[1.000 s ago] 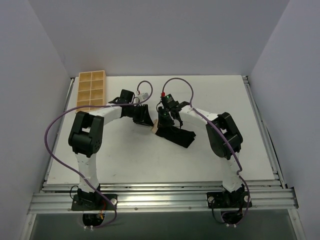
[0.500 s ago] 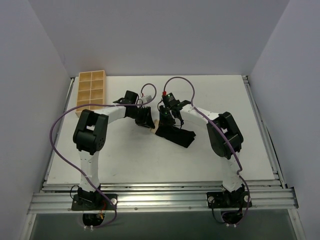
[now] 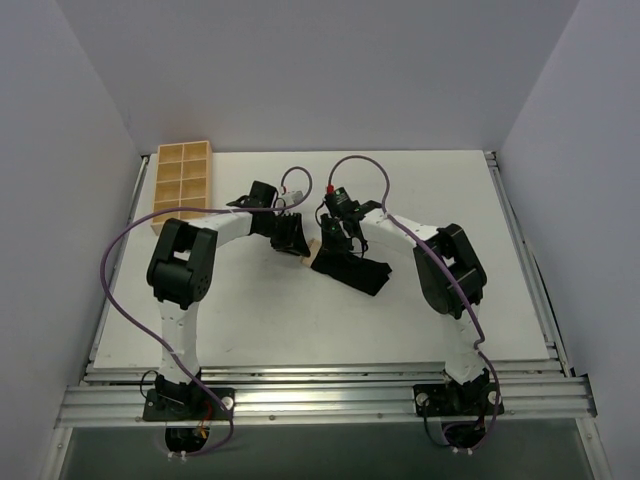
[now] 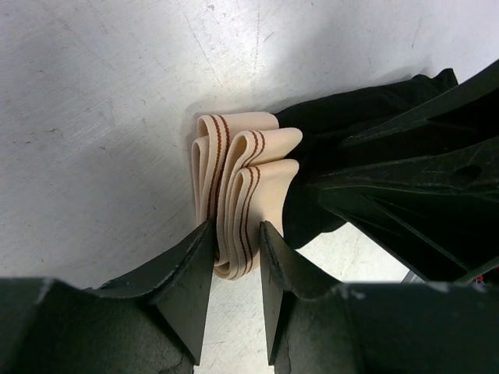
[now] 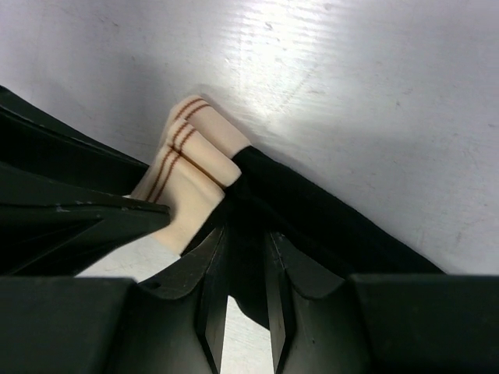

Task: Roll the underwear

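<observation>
Black underwear (image 3: 350,268) between jaws: left gripper (image 4: 238,235), right gripper (image 5: 245,241)

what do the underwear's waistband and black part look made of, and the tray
Waistband: likely woven elastic, matte beige with thin brown stripes, holding springy folded loops. Black part of the underwear: soft matte cloth, perhaps a cotton knit; it drapes limply with no sheen. Tray: apparently pale unfinished wood, tan, with thin dividers.
</observation>
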Available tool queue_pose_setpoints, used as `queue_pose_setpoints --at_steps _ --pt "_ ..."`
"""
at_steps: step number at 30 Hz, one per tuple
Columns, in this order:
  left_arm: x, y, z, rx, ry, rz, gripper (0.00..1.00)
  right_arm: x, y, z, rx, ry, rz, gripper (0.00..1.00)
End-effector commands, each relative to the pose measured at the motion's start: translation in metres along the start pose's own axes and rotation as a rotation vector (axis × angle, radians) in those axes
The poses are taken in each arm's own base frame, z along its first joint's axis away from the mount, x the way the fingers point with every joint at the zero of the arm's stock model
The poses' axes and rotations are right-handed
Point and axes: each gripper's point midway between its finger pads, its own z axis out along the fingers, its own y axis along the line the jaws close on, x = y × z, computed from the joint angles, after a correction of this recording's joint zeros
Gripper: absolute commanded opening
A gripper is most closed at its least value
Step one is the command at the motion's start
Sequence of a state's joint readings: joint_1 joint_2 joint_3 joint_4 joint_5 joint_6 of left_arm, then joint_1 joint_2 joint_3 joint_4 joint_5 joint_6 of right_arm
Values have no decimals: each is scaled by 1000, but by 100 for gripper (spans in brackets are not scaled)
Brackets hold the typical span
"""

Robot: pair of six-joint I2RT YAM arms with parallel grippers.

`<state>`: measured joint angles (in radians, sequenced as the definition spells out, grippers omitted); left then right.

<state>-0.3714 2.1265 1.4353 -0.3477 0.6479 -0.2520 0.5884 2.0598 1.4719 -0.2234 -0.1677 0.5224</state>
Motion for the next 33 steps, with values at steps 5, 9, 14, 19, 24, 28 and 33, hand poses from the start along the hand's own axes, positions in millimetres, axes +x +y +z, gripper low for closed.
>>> queue_pose_setpoints --at_steps 5,9,14,19,24,28,33 --pt "14 36 11 -147 29 -43 39 -6 -11 -58 68 -40 11 19" --pt "19 40 12 -164 50 -59 39 20 -14 -81 65 -27 37 19" --pt "28 45 11 -200 84 -108 38 54 -24 -98 60 -24 58 19" --pt "44 52 8 -267 143 -169 38 80 -38 -93 77 -1 69 19" --pt "59 54 8 -305 181 -216 39 98 -40 -83 68 4 66 19" --pt "57 45 6 -292 134 -235 38 105 -52 -75 104 7 88 19" --pt "34 19 -8 -255 38 -214 39 101 -69 -67 159 0 124 17"
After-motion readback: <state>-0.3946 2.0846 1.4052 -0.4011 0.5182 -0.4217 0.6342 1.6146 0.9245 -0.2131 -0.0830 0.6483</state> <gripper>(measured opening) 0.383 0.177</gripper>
